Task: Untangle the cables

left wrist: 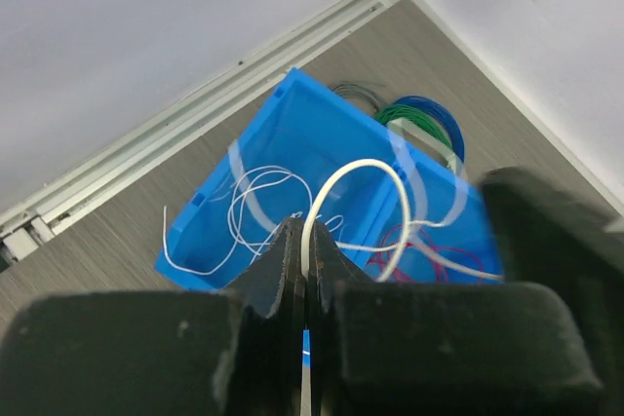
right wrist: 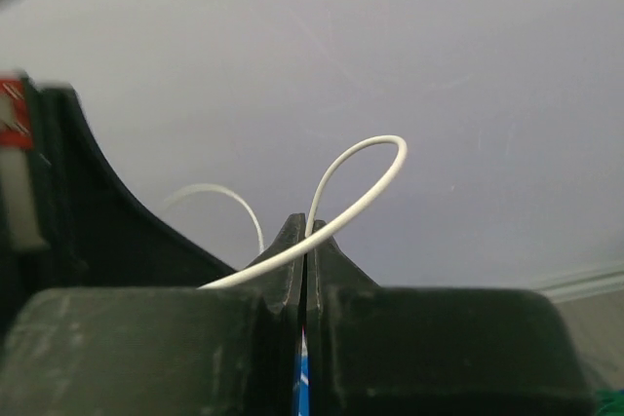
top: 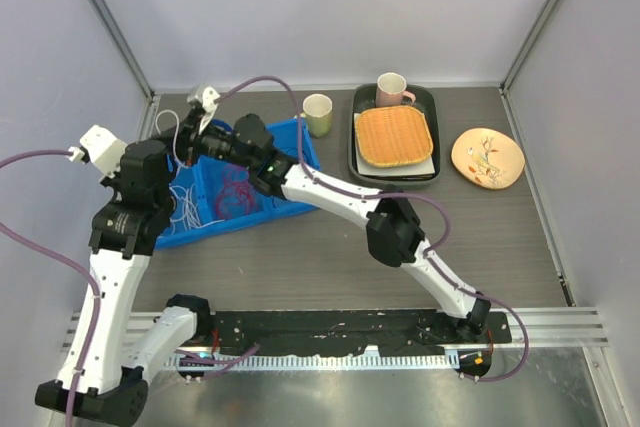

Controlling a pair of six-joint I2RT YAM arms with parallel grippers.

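Blue bin (top: 290, 139) and its cables (top: 186, 203) partly hidden under right arm (top: 325, 191).

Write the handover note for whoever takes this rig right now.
Left gripper: jaws shut on a white cable, looped up above the blue bin.
Right gripper: jaws shut on white cable too; whether the same strand, cannot tell.
In the bin: red cables and more white loops, in separate compartments.
Done: green, blue and grey cables coiled outside the bin.
Left: draw the white one free, then sort the rest.
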